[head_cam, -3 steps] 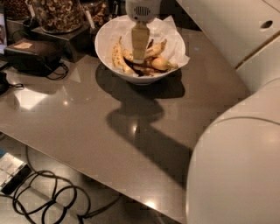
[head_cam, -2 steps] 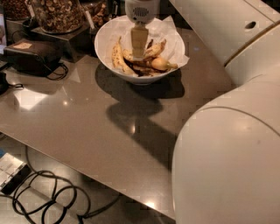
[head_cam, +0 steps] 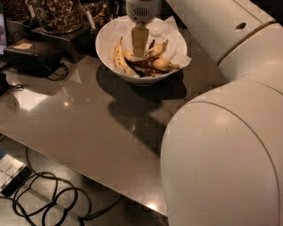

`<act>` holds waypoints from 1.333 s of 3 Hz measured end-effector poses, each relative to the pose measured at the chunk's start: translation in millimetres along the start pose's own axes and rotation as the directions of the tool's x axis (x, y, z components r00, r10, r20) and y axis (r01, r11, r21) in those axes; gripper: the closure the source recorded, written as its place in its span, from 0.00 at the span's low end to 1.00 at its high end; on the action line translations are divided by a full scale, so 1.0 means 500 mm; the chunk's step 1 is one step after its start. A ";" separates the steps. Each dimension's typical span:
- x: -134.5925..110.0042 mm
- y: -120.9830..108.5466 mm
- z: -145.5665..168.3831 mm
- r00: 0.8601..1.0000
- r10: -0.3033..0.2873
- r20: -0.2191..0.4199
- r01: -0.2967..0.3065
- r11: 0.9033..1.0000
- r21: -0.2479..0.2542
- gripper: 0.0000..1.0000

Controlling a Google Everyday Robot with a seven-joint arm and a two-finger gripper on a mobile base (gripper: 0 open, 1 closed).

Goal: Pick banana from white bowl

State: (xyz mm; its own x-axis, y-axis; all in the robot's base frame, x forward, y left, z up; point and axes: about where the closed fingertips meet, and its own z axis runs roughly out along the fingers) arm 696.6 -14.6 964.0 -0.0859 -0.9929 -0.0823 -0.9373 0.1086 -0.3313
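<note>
The white bowl [head_cam: 106, 37] stands at the back of the grey table, lined with crumpled white paper. Several bananas lie in it. The long, curved pale-yellow banana [head_cam: 118, 57] lies along the bowl's left side. A short plump orange-yellow thing, not a banana, lies at the right, and a brown-spotted banana [head_cam: 157, 47] behind it. My gripper [head_cam: 139, 54] hangs straight down over the middle of the bowl, just right of the long banana, its tips just above the fruit.
A glass jar of nuts [head_cam: 55, 13] on a dark stand and a black pouch [head_cam: 33, 55] sit to the bowl's left. My large white arm [head_cam: 225, 145] fills the right side. Cables [head_cam: 48, 198] lie on the floor below the table's front edge.
The gripper stays over the bowl at the same spot. My arm's near segment has swung further into view on the right.
</note>
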 end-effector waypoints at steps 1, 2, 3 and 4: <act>-0.001 -0.006 0.004 1.000 0.002 0.000 -0.002 1.000 -0.001 0.26; -0.001 -0.006 0.004 1.000 0.002 0.000 -0.002 1.000 -0.001 0.07; -0.001 -0.006 0.004 1.000 0.002 0.000 -0.002 1.000 0.000 0.00; -0.007 -0.022 0.018 1.000 0.012 0.009 -0.012 1.000 0.023 0.00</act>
State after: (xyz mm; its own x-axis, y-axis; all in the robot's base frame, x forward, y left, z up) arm 710.0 -12.0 959.5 -0.0942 -0.9911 -0.0943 -0.9280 0.1217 -0.3520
